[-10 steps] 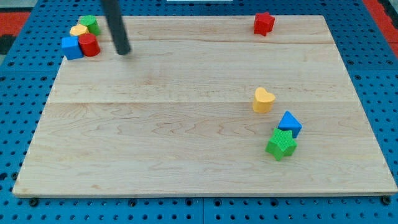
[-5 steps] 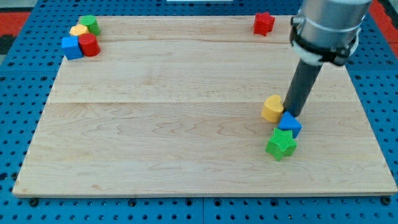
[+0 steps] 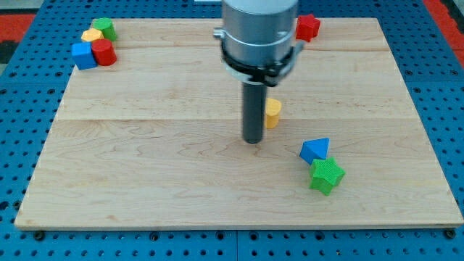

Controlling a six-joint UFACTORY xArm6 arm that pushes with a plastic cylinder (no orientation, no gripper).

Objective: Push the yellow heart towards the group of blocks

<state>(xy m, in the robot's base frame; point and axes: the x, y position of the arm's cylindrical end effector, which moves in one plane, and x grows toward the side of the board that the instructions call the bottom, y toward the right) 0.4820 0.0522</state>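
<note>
The yellow heart (image 3: 273, 114) lies right of the board's middle, partly hidden behind my rod. My tip (image 3: 253, 141) rests on the board just left of and below the heart, touching or nearly touching it. The group of blocks sits at the top left corner: a blue cube (image 3: 83, 55), a red cylinder (image 3: 104, 52), a yellow block (image 3: 91, 35) and a green block (image 3: 106, 28), all close together.
A red star (image 3: 309, 27) is at the top edge, partly behind the arm. A blue triangle (image 3: 315, 150) and a green star (image 3: 326, 175) lie close together at the lower right. The wooden board (image 3: 145, 181) rests on a blue pegboard.
The rod swung from the top left to the heart's right side, then to its left. The yellow heart has slid left and slightly up. The blue triangle has shifted left and turned.
</note>
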